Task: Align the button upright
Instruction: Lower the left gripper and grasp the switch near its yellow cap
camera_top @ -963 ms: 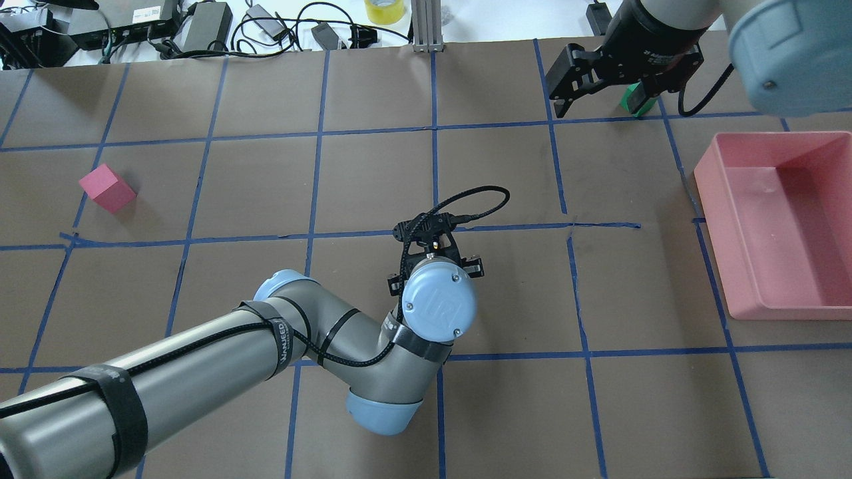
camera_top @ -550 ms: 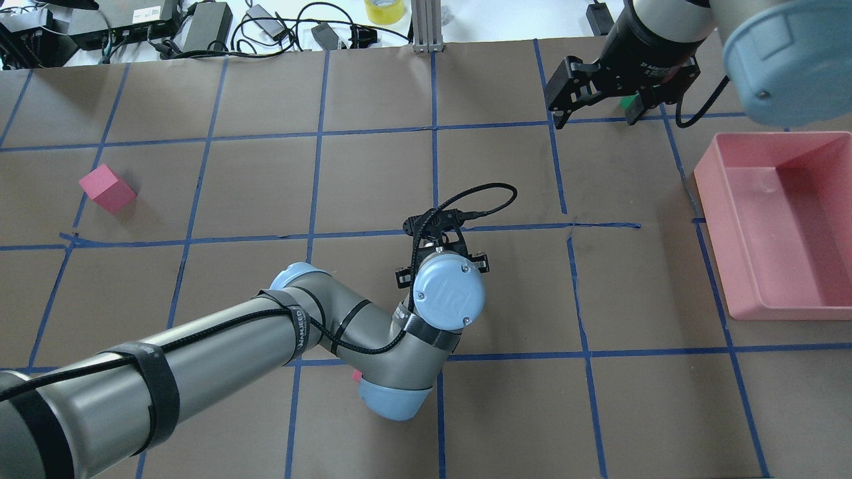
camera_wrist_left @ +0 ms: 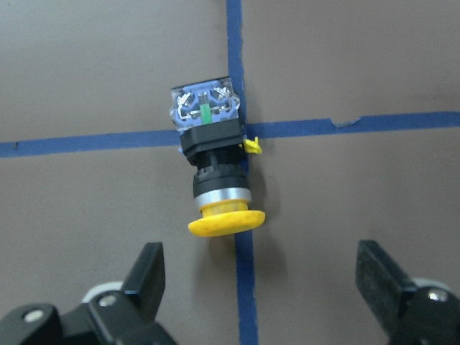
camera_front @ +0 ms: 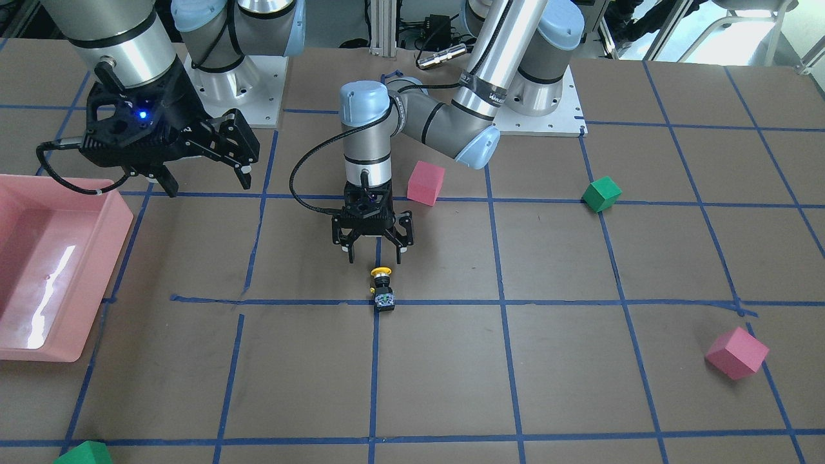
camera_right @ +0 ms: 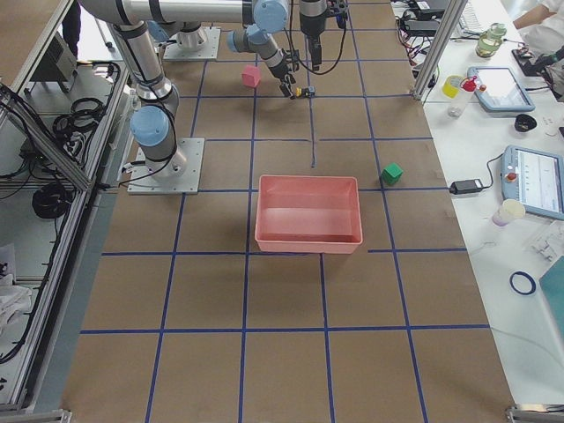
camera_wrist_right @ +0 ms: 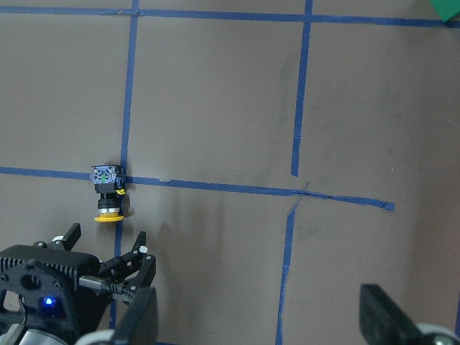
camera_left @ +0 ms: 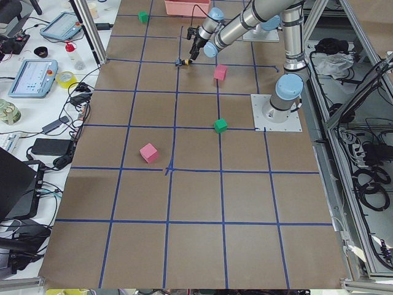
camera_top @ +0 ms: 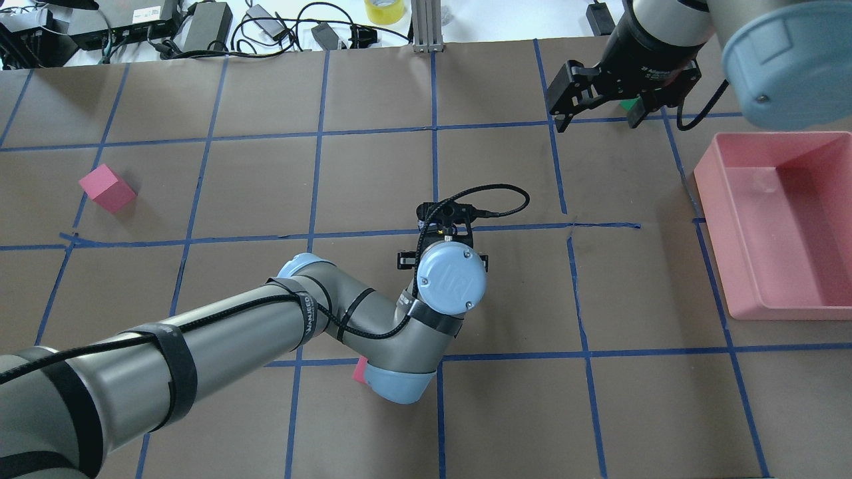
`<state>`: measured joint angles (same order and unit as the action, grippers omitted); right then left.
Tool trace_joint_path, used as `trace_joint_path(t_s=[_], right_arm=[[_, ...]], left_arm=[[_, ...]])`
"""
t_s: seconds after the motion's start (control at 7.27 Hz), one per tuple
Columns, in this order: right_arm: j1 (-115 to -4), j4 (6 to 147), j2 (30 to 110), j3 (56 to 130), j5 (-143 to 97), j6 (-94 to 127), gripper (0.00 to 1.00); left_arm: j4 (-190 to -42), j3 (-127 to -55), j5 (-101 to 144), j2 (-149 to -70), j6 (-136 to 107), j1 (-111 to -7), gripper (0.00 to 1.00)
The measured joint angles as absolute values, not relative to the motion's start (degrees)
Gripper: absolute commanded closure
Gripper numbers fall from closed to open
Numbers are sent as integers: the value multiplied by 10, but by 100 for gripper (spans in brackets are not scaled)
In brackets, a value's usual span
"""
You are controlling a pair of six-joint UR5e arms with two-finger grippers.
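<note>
Lying sideways, button [camera_wrist_left: 215,172] just ahead of L end effector [camera_wrist_left: 259,262] (wide open, empty).

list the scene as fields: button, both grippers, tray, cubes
target: small yellow-capped push-button switch, lying on its side on a blue tape crossing, cap pointing toward the left gripper
left arm: left gripper open, empty, just short of the cap, not touching
right arm: right gripper open, empty, beside the pink plastic tray
cubes: two pink cubes, two green cubes, all apart from the switch
task state: switch not yet upright
</note>
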<state>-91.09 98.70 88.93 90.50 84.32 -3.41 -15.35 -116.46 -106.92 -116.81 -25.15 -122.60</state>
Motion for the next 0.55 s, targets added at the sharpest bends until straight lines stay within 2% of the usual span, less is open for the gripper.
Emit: trace_joint_path(t_s=[0.55], right_arm=[[-970,988,891,896,893,33,0]], left_arm=[[-156,-1160,-1043,-1172,-250,-1205,6]])
